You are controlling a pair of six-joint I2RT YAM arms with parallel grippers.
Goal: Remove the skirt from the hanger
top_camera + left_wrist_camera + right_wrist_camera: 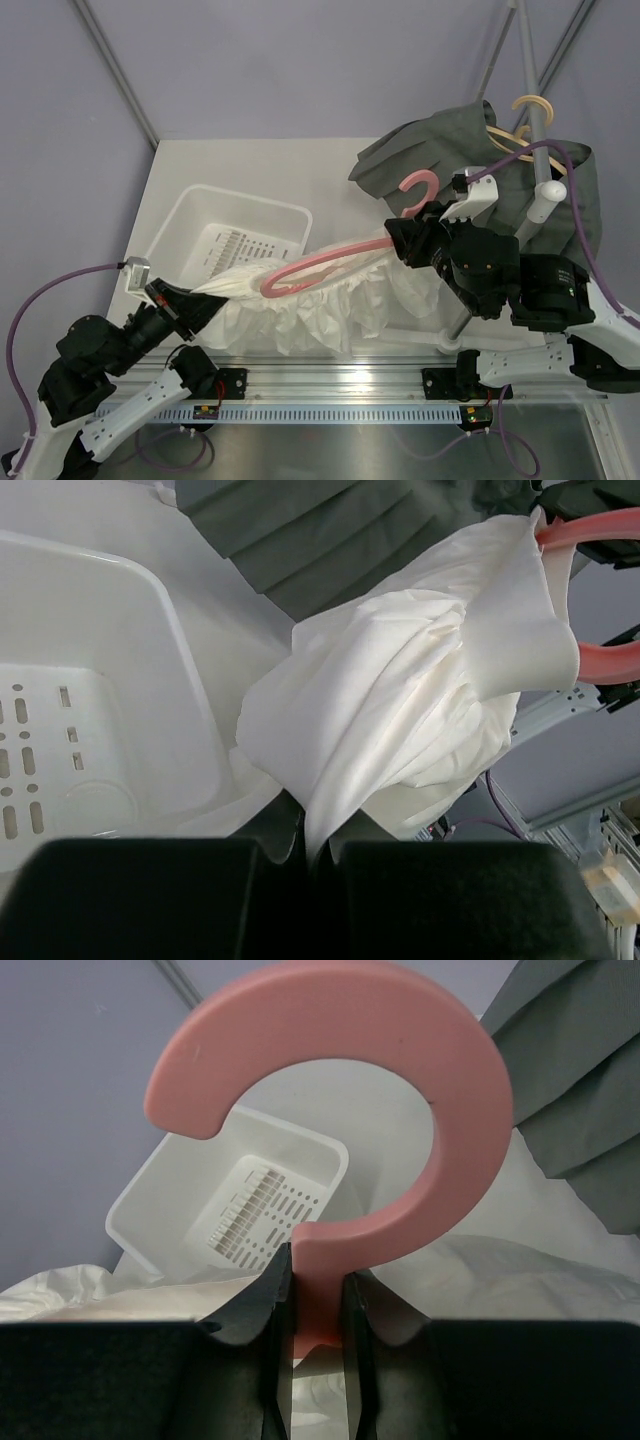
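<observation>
The white skirt (330, 295) is held up between my grippers above the table's front, still draped over the pink hanger (330, 262). My left gripper (190, 295) is shut on a pinched fold at the skirt's left end; in the left wrist view the skirt (400, 700) rises out of the closed gripper (315, 835) toward the hanger (610, 660). My right gripper (400, 237) is shut on the hanger's neck, just below its hook. In the right wrist view the hanger (450, 1090) stands upright from the gripper (318, 1300), with skirt cloth (100, 1295) below.
A white perforated basket (190, 215) sits at the left behind the skirt, also visible as the basket (170, 610) and the basket (200, 1180). A grey pleated garment (430, 145) hangs on a cream hanger (535, 105) from the rack pole (530, 60) at the back right.
</observation>
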